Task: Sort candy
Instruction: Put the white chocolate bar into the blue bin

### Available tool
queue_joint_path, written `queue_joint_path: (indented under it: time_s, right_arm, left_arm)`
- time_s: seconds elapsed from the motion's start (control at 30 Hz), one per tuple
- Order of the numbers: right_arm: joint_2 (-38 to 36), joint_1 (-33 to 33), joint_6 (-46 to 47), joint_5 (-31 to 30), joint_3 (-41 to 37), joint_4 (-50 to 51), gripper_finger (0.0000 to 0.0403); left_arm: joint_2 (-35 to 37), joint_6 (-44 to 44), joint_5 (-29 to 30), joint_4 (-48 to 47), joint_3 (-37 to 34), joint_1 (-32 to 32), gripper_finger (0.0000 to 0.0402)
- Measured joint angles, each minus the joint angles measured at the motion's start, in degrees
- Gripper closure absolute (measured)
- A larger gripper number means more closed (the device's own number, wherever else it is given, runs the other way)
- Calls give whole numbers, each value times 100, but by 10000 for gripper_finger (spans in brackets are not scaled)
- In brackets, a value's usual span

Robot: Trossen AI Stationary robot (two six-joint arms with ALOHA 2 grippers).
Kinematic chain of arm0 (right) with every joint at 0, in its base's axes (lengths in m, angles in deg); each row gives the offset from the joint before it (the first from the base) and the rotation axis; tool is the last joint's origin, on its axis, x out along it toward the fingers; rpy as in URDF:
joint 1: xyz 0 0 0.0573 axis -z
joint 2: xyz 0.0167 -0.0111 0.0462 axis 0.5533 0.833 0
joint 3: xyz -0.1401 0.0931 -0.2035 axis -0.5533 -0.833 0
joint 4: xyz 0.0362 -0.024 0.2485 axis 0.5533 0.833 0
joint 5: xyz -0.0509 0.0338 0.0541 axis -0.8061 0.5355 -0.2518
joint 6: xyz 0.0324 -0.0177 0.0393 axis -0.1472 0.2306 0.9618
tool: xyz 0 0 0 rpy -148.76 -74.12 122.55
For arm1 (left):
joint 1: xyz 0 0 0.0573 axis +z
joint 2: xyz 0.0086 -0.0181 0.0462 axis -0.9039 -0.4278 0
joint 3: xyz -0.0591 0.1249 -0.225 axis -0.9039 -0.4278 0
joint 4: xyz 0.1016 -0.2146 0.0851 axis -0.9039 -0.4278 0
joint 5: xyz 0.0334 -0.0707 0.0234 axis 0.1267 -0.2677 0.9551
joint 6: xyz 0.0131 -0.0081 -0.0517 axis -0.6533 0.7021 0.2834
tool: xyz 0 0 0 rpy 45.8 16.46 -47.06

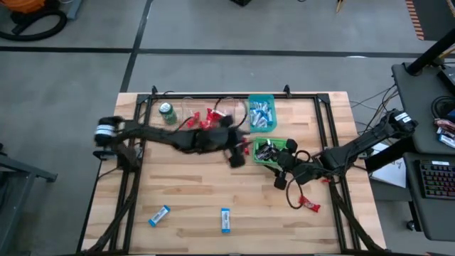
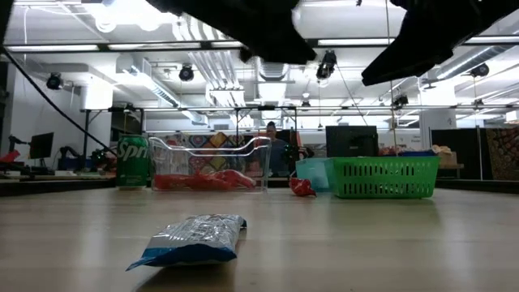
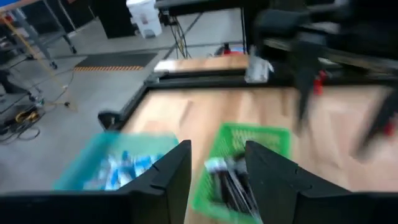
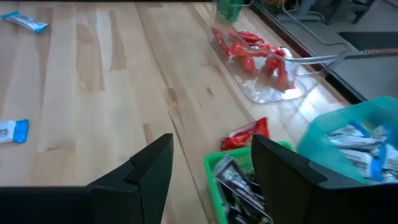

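Red candy fills a clear tray (image 1: 202,117) at the far side. Blue-and-white candy lies in a teal basket (image 1: 261,114), dark candy in a green basket (image 1: 269,151). Two blue bars (image 1: 159,215) (image 1: 225,220) lie loose near the front edge. One red bar (image 1: 309,205) lies at the right, another (image 4: 249,134) against the green basket's left side. My left gripper (image 3: 217,155) hangs open left of the green basket (image 3: 249,162), nothing between its fingers. My right gripper (image 4: 211,149) stands open over that basket's right end, also with nothing in it.
A green drink can (image 1: 168,112) stands left of the clear tray. Black frame rails (image 1: 135,178) run along the table's left, right and far sides. Bare wood lies in the middle and along the near half of the table (image 1: 213,185). A person shows in the room behind (image 2: 272,138).
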State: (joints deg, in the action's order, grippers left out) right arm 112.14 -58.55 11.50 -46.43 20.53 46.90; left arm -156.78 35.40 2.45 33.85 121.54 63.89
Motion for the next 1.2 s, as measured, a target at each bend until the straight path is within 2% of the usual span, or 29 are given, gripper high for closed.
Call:
queue_joint_path:
  time_s: [0.13, 0.3, 0.4, 0.57, 0.7, 0.77, 0.87, 0.97, 1.03, 1.2]
  right_arm:
    - [225, -4, 129, 23, 0, -318, 197]
    - [601, -4, 328, 150, -2, -719, 197]
    - [809, -4, 328, 151, 9, -860, 197]
    - [1046, -4, 328, 149, 70, -1032, 197]
    - [1115, -2, 321, 151, 72, -1182, 197]
    - [1113, -2, 299, 151, 72, -1225, 197]
    - [1107, -2, 295, 151, 72, -1243, 197]
    - [1106, -2, 285, 151, 72, -1243, 197]
    - [1106, -2, 284, 152, 74, -1251, 197]
    - [1106, -2, 284, 153, 74, -1285, 197]
  left_arm:
    - [852, 456, 666, -446, -761, -761, 275]
    - [1512, 1377, 1629, -910, -1576, -1833, 279]
    - [1804, 2289, 1722, -1582, -1773, -2443, 279]
    - [1941, 4379, 1632, -3106, -1670, -3329, 279]
    - [1801, 6493, 812, -4607, -1425, -3736, 279]
    - [1626, 7423, 63, -5258, -1297, -3878, 279]
    - [1261, 8322, -1239, -6127, -1083, -4081, 279]
    - [802, 8820, -2398, -6832, -886, -4242, 279]
    - [519, 8911, -2894, -7014, -781, -4349, 279]
    - [-28, 8924, -3185, -7008, -619, -4525, 276]
